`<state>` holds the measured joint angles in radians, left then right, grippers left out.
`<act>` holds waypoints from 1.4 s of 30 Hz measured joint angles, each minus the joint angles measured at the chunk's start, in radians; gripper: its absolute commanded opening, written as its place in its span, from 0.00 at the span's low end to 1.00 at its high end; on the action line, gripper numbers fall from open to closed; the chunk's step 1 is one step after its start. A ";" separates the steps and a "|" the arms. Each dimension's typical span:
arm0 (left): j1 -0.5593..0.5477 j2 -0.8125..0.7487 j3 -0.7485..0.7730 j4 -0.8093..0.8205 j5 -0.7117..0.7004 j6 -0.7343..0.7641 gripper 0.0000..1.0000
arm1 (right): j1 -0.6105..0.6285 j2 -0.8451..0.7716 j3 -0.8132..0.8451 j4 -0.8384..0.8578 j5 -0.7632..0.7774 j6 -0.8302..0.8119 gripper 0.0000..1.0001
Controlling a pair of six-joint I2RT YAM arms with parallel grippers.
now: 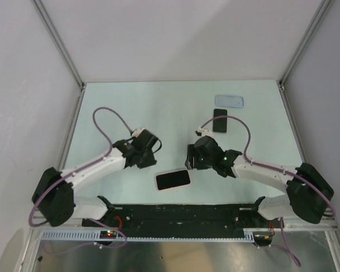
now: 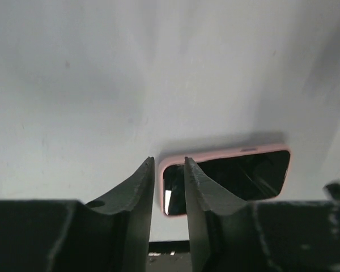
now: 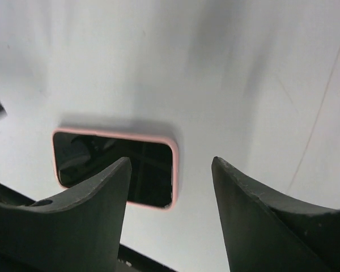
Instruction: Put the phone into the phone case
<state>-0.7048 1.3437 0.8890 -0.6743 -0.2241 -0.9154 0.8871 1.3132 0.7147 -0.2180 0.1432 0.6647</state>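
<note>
The all-black phone [image 1: 220,120] lies flat at the back right of the table. Just behind it lies the translucent light-blue phone case [image 1: 229,101], apart from it. Both show only in the top view. My left gripper [image 1: 149,158] [image 2: 169,160] hovers near the table's middle with a narrow gap between its jaws and nothing in it. My right gripper [image 1: 191,160] [image 3: 170,161] faces it from the right, wide open and empty. Both grippers are well in front of the phone and the case.
A pink-rimmed slab with a dark glossy face [image 1: 173,180] [image 2: 243,173] [image 3: 102,153] lies between and just in front of the two grippers. The right arm's purple cable [image 1: 241,122] loops close to the phone. A black base rail [image 1: 181,214] runs along the near edge.
</note>
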 measured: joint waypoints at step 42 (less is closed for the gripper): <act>-0.129 0.232 -0.025 0.122 -0.010 -0.120 0.10 | 0.034 0.269 0.101 -0.009 -0.059 -0.068 0.45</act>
<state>-0.8341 1.5757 0.8642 -0.5518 -0.2337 -1.0351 0.9211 1.5826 0.8154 -0.2272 0.0841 0.5968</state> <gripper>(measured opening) 0.098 0.423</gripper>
